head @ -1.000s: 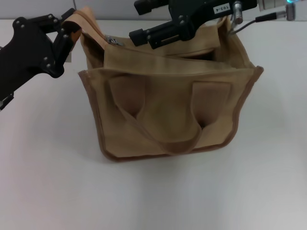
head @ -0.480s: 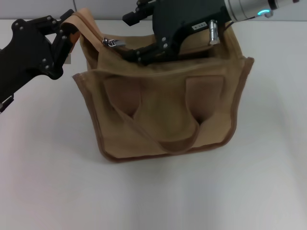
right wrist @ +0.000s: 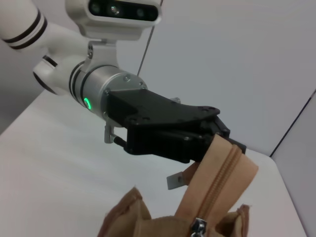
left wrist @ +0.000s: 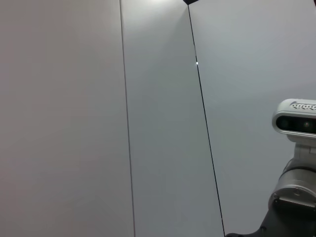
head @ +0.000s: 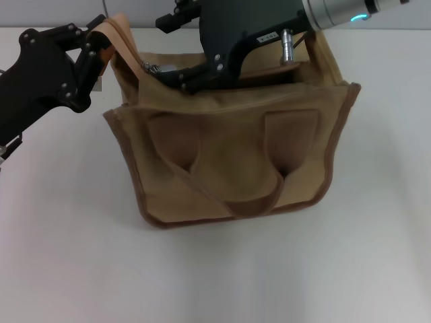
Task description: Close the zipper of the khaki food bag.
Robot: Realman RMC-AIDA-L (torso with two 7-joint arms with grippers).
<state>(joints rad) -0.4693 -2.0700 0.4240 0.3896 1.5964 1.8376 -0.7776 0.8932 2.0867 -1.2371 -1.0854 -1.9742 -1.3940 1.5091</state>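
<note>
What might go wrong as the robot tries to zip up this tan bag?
The left tool only pinches the end of the zipper tape; if the fabric slips out, the line goes slack and the slider may jam. The right tool sits at the slider, partly hidden, so it may miss the small pull tab. A hard pull might also drag the khaki food bag.

Matt woven canvas on the khaki food bag (head: 236,161), with darker brown cloth piping along the edges and 2 soft fabric handles. Khaki cloth tape on the zipper (right wrist: 220,180), with a small shiny silver metal slider (right wrist: 199,226). Matt black hard casing, studded with small screws, on the left tool (head: 94,48). Same matt black casing on the right tool (head: 176,70), behind it a brushed silver metal wrist ring. Smooth, matt white counter (head: 215,269). Glossy white plastic on the left arm's camera housing (right wrist: 116,17).
</note>
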